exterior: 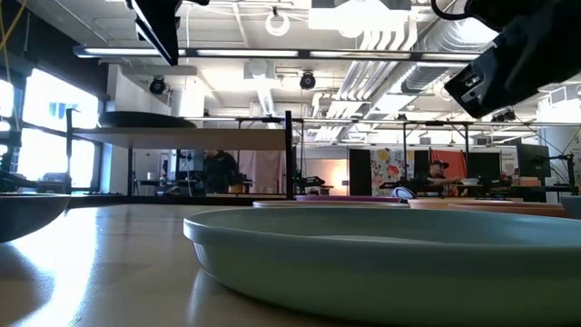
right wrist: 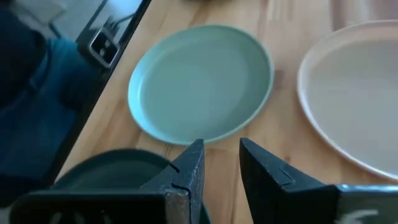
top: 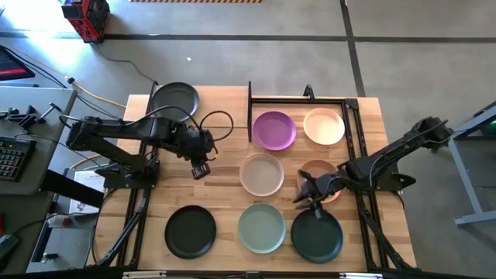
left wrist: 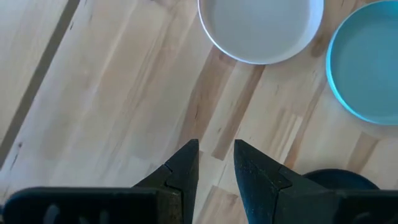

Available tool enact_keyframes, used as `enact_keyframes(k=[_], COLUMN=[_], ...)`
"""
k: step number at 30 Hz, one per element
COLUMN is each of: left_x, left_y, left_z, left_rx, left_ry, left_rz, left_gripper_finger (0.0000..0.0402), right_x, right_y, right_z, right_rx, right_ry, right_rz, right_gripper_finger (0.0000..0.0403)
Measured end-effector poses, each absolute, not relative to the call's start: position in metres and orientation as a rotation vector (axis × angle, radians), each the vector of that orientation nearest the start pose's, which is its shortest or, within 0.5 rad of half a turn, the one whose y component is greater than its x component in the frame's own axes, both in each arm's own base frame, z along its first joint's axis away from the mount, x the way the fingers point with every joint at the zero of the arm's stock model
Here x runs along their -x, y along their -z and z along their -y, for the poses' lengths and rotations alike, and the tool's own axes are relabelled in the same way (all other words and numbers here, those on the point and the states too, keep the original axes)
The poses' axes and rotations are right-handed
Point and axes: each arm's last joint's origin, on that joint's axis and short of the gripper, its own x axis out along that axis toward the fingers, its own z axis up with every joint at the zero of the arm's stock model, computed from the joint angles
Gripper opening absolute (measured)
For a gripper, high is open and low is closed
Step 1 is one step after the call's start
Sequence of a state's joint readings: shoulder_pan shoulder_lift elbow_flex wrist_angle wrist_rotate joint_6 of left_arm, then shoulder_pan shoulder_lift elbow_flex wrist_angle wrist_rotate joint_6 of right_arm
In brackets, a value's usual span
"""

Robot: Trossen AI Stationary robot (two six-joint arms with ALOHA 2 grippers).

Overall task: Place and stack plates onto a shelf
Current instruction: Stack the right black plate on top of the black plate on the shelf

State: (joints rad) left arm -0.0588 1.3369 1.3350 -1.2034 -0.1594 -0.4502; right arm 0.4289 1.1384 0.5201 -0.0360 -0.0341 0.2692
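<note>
Eight plates show in the high view. On the table lie the purple plate (top: 274, 129), cream plate (top: 324, 126), beige plate (top: 261, 173), terracotta plate (top: 322, 174), sage green plate (top: 262, 227) and two black plates (top: 190, 231) (top: 316, 236). A third black plate (exterior: 145, 119) rests on the shelf (exterior: 209, 138) at the far left. My left gripper (top: 200, 169) hangs open over bare tabletop, left of the beige plate (left wrist: 255, 28). My right gripper (top: 310, 198) hovers open between the terracotta plate and the near-right black plate, pointing toward the sage green plate (right wrist: 202, 84).
Black upright bars (top: 249, 101) stand at the far side by the purple plate. A black cable loop (top: 217, 124) lies near my left arm. Bare wood shows under my left gripper (left wrist: 124, 93). The arms' bases stand at the table's left and right edges.
</note>
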Motion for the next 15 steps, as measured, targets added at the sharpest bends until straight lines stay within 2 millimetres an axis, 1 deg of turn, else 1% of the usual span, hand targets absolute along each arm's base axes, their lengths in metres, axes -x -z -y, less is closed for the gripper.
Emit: enact_keyframes(k=[7, 15], left_x=[-0.238, -0.238], left_y=[-0.330, -0.330], left_z=[0.018, 0.018], left_rx=[0.295, 0.324], left_ry=[-0.366, -0.386], left_rz=[-1.144, -1.138], left_gripper_finger=[0.0090, 0.0090], right_x=[-0.201, -0.205], right_y=[-0.177, -0.161], right_z=[-0.105, -0.108], right_rx=[-0.084, -0.057], right_ry=[-0.390, -0.383], right_rz=[-0.770, -0.840], right_gripper_finger=[0.0084, 0.0084])
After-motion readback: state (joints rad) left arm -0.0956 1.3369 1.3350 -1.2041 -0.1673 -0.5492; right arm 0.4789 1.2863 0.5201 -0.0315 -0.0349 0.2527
